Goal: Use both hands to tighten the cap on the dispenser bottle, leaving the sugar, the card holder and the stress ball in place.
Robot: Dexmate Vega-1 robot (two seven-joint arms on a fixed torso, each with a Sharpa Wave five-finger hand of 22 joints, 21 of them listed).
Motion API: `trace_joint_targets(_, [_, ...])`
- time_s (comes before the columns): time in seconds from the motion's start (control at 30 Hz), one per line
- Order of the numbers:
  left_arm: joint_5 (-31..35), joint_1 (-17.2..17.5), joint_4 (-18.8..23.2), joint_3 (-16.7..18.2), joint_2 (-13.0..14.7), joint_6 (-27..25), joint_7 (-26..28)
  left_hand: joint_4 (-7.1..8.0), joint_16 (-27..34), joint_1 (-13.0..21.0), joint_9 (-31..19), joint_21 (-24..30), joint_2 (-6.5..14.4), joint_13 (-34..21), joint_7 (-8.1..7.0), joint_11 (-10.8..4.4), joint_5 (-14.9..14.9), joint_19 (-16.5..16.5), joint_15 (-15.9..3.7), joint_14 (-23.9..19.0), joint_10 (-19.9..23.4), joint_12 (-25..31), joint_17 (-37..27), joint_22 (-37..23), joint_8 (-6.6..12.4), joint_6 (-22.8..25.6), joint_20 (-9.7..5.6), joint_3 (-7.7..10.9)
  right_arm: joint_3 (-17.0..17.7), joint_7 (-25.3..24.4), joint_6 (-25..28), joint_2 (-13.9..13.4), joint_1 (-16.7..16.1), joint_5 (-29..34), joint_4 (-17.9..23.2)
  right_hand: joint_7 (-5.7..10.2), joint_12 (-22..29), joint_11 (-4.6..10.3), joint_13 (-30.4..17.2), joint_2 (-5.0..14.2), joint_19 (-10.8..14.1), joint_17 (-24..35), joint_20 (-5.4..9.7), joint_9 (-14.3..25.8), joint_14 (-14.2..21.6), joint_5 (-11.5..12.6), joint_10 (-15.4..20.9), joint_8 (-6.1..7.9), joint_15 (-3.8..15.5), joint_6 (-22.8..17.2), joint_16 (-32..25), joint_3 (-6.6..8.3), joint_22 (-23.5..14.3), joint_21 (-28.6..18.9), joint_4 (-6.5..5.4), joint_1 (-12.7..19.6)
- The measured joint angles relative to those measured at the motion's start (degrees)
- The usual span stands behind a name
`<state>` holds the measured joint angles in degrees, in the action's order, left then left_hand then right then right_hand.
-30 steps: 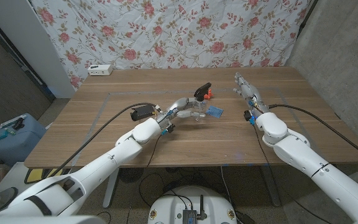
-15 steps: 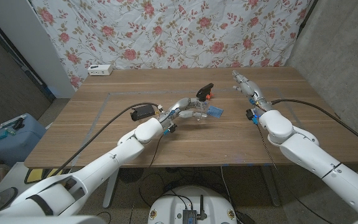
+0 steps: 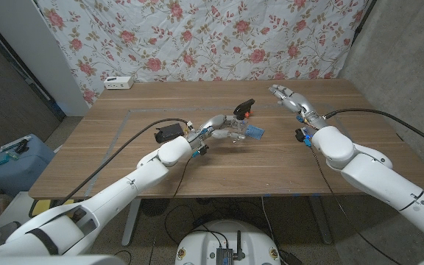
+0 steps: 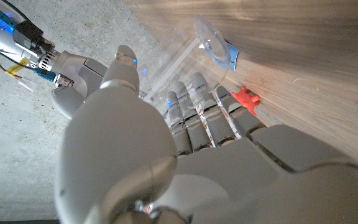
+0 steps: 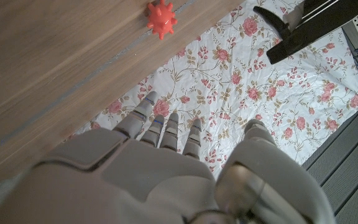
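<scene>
Clear plastic is what the left hand [image 3: 223, 129] grips in the head view: the dispenser bottle [image 3: 235, 129] sits near the middle of the wooden counter [image 3: 124, 154], its black cap and spout [image 3: 242, 107] leaning toward one o'clock from the body, so the long axis runs slanted rather than upright. The right hand [image 3: 285, 97] hangs with fingers loosely apart and holding nothing, near and at about two o'clock from the cap, so the cap lies toward eight o'clock from those fingers. A small red stress ball [image 3: 247, 113] sits just beside the cap, and a blue card holder [image 3: 254, 132] lies at three o'clock of the bottle; I cannot make out the sugar. From the left wrist, the fingers [image 4: 191, 109] wrap the see-through body, with the red ball [image 4: 245, 99] close by on the wood. From the right wrist, the spread fingers [image 5: 166, 127] are empty, with the black spout [image 5: 303, 25] off to one side. The right hand is plainly the free one for turning the cap.
</scene>
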<state>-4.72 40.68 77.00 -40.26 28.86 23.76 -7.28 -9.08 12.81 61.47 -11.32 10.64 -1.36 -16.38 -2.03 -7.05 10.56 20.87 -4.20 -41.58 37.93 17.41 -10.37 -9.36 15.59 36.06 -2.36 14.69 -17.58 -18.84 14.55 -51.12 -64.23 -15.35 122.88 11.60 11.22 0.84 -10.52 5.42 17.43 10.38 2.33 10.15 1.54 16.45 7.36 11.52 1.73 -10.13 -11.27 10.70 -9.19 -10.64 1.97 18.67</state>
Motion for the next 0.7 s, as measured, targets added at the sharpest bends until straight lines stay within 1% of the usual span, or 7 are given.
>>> trace_joint_targets(0.07, [0.0, 0.0, 0.0, 0.0, 0.0, -0.3, -0.1, 0.00, 0.0, 0.0, 0.0, 0.0, 0.0, 0.0, 0.20, 0.00, 0.0, 0.0, 0.00, 0.0, 0.0, 0.0, 0.0, 0.0, -0.01, 0.2, 0.00, 0.00, 0.3, 0.0, 0.0, -0.6, -0.3, 0.0, 1.0, 0.33, 0.0, 0.01, 0.0, -0.07, 0.2, 0.0, 0.02, 0.1, 0.0, -0.5, 0.0, 0.00, 0.00, -0.3, 0.0, 0.48, 0.0, 0.0, 1.08, 1.4])
trace_joint_targets(0.1, [0.0, -0.3, 0.7, 0.0, 0.5, -0.4, -0.3, 0.00, 0.0, 0.0, 0.0, 0.0, 0.0, 0.0, 0.20, 0.00, 0.0, 0.0, 0.00, 0.0, 0.0, 0.0, 0.0, 0.0, -0.02, 0.2, 0.00, 0.00, 0.5, -0.2, 2.6, -1.0, -0.6, 0.8, 1.6, 0.40, 0.0, 0.21, -0.1, -0.13, 0.2, 0.0, 0.03, 0.1, 0.0, -0.7, -0.2, 0.00, 0.00, -0.4, 0.0, 0.64, 0.0, 0.0, 1.62, 1.9])
trace_joint_targets(0.17, [0.0, -0.4, 0.9, 0.1, 0.7, -0.7, -0.4, 0.00, -0.2, 0.0, 0.0, 0.0, 0.0, 0.0, 0.20, 0.00, 0.0, 0.0, 0.00, 0.0, 0.0, 0.0, 0.0, 0.0, -0.02, 0.2, 0.00, 0.00, 1.0, -0.3, 4.2, -1.7, -1.0, 1.1, 2.9, 0.61, 0.0, 0.20, -0.3, -0.30, 0.3, 0.0, 0.00, 0.1, 0.3, -1.2, -0.2, 0.00, -0.37, -0.6, 0.0, 0.94, 0.0, 0.0, 2.65, 3.0])
trace_joint_targets(0.3, [0.1, -0.6, 1.1, 0.1, 1.0, -1.0, -0.6, -0.16, -0.4, 0.0, 0.0, 0.0, 0.0, 0.0, 0.20, 0.00, 0.0, 0.0, 0.00, 0.0, 0.0, 0.0, 0.0, 0.0, 0.05, 0.2, 0.00, 0.16, 1.8, -0.3, 5.5, -3.0, -1.6, 1.4, 5.2, 0.61, 0.0, 0.17, -0.3, -0.30, 0.6, 0.0, -0.45, 0.1, -0.1, -2.0, -0.2, -0.36, -1.43, -0.6, 0.2, 1.62, 0.0, 0.0, 3.85, 4.8])
trace_joint_targets(0.4, [0.2, -0.8, 1.1, 0.2, 1.2, -1.2, -0.6, -0.24, -0.4, 0.0, 0.0, 0.0, 0.0, -0.1, 0.20, 0.00, 0.0, 0.0, 0.00, 0.0, 0.0, 0.0, 0.0, 0.0, 0.10, 0.2, 0.00, 0.24, 2.5, -0.3, 8.7, -4.0, -2.1, 1.8, 6.9, 0.60, -0.2, -0.44, -0.3, -0.22, 0.1, 0.0, -0.94, 0.1, -0.5, -2.7, -0.8, -0.36, -1.92, -0.6, 0.3, 2.13, -0.3, 0.0, 4.95, 5.9])
trace_joint_targets(0.5, [0.3, -1.0, 1.1, 0.2, 1.2, -1.3, -0.6, -0.24, -0.4, 0.0, 0.0, 0.0, 0.0, -0.3, 0.20, 0.00, 0.0, 0.0, 0.00, 0.0, 0.0, 0.0, 0.0, 0.0, 0.10, 0.2, 0.00, 0.24, 3.1, -0.3, 10.0, -4.8, -2.5, 2.0, 8.3, 0.60, -0.2, -0.78, -0.3, 0.06, -0.6, 0.0, -1.69, 0.1, -0.8, -3.3, -1.2, -0.36, -2.27, -0.6, 0.3, 2.60, -0.3, 0.0, 5.89, 7.6])
trace_joint_targets(0.7, [0.6, -1.6, 0.6, 0.2, 1.3, -1.3, -0.8, -0.24, -0.4, 0.0, 0.0, 0.0, 0.0, -0.3, 0.20, 0.00, 0.0, 0.0, 0.01, 0.0, 0.0, 0.0, 0.0, 0.0, 0.10, 0.2, 0.00, 0.24, 3.4, 0.5, 14.4, -6.6, -2.2, 2.3, 11.3, 0.82, -0.4, -1.05, -0.3, 0.16, -2.7, 0.2, -4.32, 0.1, -2.2, -4.5, -2.7, -0.36, -3.62, -0.8, 0.3, 3.69, -0.3, 0.3, 6.97, 10.2])
